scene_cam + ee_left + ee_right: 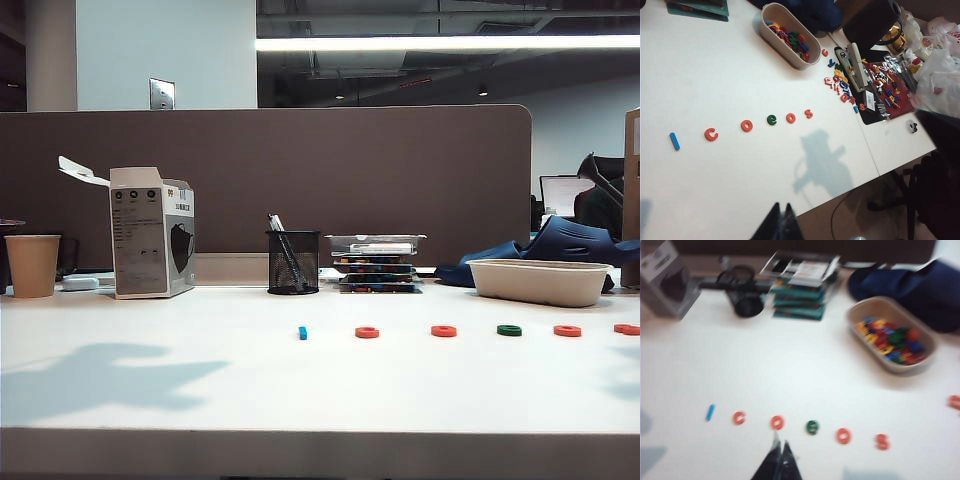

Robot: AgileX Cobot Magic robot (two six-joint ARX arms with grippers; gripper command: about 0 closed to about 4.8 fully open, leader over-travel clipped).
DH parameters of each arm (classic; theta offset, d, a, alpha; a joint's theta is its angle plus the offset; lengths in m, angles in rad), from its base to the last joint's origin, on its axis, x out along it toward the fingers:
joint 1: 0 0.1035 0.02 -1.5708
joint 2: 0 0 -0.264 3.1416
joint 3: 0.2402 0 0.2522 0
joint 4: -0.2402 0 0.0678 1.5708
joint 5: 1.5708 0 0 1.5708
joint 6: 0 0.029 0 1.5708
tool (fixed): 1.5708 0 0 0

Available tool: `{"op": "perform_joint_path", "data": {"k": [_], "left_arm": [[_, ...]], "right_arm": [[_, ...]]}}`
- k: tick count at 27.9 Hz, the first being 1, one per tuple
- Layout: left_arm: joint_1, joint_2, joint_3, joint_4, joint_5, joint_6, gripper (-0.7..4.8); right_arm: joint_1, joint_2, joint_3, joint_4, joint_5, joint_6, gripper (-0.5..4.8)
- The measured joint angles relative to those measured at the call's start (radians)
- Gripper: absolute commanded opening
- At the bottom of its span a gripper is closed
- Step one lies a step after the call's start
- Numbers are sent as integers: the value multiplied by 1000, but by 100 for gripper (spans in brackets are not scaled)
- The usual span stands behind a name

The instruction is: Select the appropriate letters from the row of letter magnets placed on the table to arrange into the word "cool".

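The row of letter magnets lies across the white table (200,350). It reads: a light-blue bar (302,332) (710,412), an orange gapped c (367,332) (739,417), an orange ring (444,331) (777,422), a dark green letter (509,330) (812,427), another orange ring (567,330) (843,435) and an orange s (627,328). My right gripper (781,440) hangs shut and empty just short of the first orange ring. My left gripper (782,205) is shut and empty, well back from the row (746,125), near the table's edge. Neither arm shows in the exterior view.
A beige oval tray (540,282) (890,367) full of spare letters sits behind the row's right end. Loose letters and clutter (840,82) lie beyond it. A mesh pen cup (293,262), stacked boxes (375,265), a carton (152,232) and a paper cup (32,265) line the back.
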Motion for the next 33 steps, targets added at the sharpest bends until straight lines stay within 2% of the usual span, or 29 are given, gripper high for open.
{"op": "perform_joint_path", "data": {"k": [5, 7, 8, 12, 13, 15, 23, 33], "left_arm": [[0, 0, 0, 0, 0, 0, -3], [0, 0, 0, 0, 0, 1, -3], [0, 0, 0, 0, 1, 0, -3], [0, 0, 0, 0, 0, 1, -3], [0, 0, 0, 0, 1, 1, -3], [0, 1, 0, 0, 1, 1, -3], [0, 1, 0, 0, 1, 1, -3], [0, 2, 0, 0, 1, 1, -3]], "right_arm": [[128, 190, 85, -33, 3, 45, 15], [183, 269, 119, -22, 6, 56, 81], [201, 303, 132, -19, 14, 64, 136], [257, 463, 179, -19, 82, 127, 153], [279, 511, 195, -17, 100, 149, 187], [322, 598, 215, -15, 114, 175, 213], [430, 793, 234, 29, 209, 188, 213], [443, 918, 236, 95, 257, 195, 213]]}}
